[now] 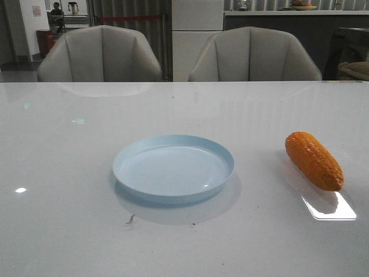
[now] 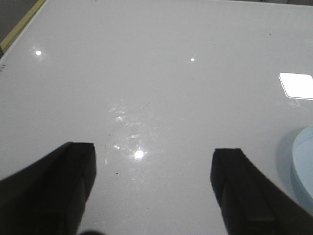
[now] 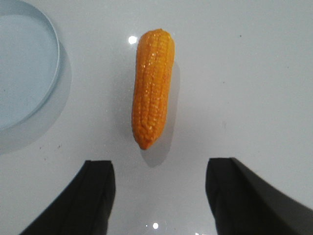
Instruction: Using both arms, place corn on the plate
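Our right gripper (image 3: 159,196) hangs above the white table (image 1: 69,231) with its two black fingers (image 3: 93,196) spread wide, and nothing sits between them. We see the corn (image 3: 152,88) lying flat on the table just ahead of those fingers, its narrower end toward the gap between them, untouched. Our left gripper (image 2: 154,191) is likewise spread wide over bare tabletop, holding nothing and touching nothing.

We find the plate (image 1: 173,167) near the middle of the table in the front view, pale blue, round and shallow, with nothing in it. The corn (image 1: 314,160) lies on the table well to the right of the plate, apart from it, angled so that its tapered tip points toward the front-right edge. From the right wrist we catch part of the plate's rim (image 3: 53,63) beside the corn, with a clear strip of table between them. From the left wrist we see only a sliver of the plate's rim (image 2: 303,166) at the picture's edge. Two grey chairs (image 1: 101,55) stand behind the table.
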Motion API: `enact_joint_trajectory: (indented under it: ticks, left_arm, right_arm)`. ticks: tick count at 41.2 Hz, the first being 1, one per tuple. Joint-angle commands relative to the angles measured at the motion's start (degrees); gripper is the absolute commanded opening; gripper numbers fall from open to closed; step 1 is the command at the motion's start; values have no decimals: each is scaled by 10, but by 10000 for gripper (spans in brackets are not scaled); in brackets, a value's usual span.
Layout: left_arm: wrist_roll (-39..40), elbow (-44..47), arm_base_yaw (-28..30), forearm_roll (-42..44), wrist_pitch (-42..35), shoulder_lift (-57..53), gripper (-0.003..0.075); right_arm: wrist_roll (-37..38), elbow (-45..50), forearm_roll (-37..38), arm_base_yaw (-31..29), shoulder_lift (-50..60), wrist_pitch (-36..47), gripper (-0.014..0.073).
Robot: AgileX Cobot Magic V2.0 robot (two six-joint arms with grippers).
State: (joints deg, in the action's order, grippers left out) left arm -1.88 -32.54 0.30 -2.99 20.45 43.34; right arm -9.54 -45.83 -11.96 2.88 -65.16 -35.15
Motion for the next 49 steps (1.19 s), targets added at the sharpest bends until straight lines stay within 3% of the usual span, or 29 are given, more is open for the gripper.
enact_joint_trajectory:
  ticks: [1, 10, 24, 49]
  left_arm:
    - [4, -16, 2, -7, -57, -7, 547]
    - [4, -16, 2, -7, -57, -7, 547]
    - [4, -16, 2, -7, -54, -7, 547]
    - [4, -16, 2, -7, -50, -7, 547]
  right_arm:
    - [-2, -66, -3, -1, -27, 14, 502]
    - [-2, -200, -3, -1, -135, -30, 505]
    - [-2, -375, -7, 4, -348, -180, 505]
    - [-2, -400, 21, 34, -474, -178, 505]
